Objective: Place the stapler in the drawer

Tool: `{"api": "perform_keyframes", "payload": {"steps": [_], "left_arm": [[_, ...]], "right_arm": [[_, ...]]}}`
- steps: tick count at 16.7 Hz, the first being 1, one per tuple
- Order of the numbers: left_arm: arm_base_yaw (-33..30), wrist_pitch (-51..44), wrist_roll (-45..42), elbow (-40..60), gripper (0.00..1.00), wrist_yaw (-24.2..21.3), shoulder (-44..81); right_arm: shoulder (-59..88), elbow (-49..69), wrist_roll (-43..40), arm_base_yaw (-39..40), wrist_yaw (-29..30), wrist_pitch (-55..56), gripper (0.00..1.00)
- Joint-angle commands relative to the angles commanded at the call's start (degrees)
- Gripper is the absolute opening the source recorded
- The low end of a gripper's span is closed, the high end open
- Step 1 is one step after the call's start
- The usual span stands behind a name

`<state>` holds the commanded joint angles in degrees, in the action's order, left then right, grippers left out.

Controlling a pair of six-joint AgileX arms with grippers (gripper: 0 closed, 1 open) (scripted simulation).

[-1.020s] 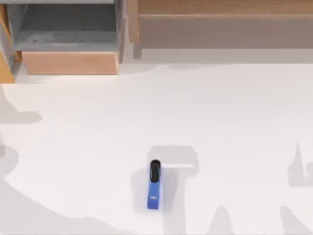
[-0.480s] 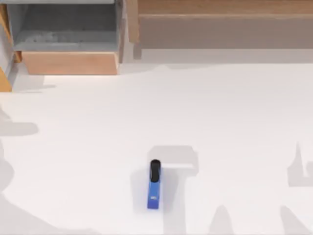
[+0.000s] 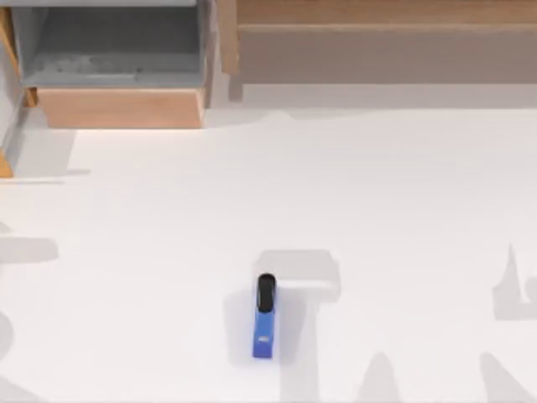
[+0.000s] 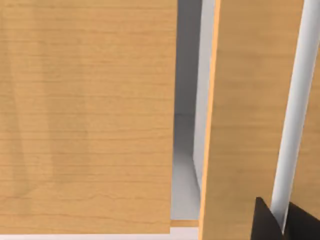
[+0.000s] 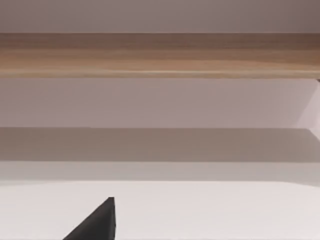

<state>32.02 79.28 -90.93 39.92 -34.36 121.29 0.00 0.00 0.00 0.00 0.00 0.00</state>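
The drawer (image 3: 117, 75) is seen pulled open at the table's (image 3: 403, 193) far left, its grey floor bare and its tan front panel facing the table's middle, beside the wide wooden cabinet (image 3: 377, 34) along the far edge. The stapler (image 3: 264, 319) is found flat on the table near the near edge, well apart from the drawer, black end toward the cabinet; a tiny pale mark is noted on its blue body, too small to read. Whether either claw is released or clenched cannot be told.
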Motion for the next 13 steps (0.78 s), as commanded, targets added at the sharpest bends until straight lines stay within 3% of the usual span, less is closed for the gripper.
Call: {"api": "perform_keyframes", "payload": {"steps": [13], "left_arm": [[7.14,6.92,-0.47,-11.99,0.0,-7.09,-4.61]], "right_arm": [[0.0,0.0,0.0,0.0,0.0,0.0,1.0]]}}
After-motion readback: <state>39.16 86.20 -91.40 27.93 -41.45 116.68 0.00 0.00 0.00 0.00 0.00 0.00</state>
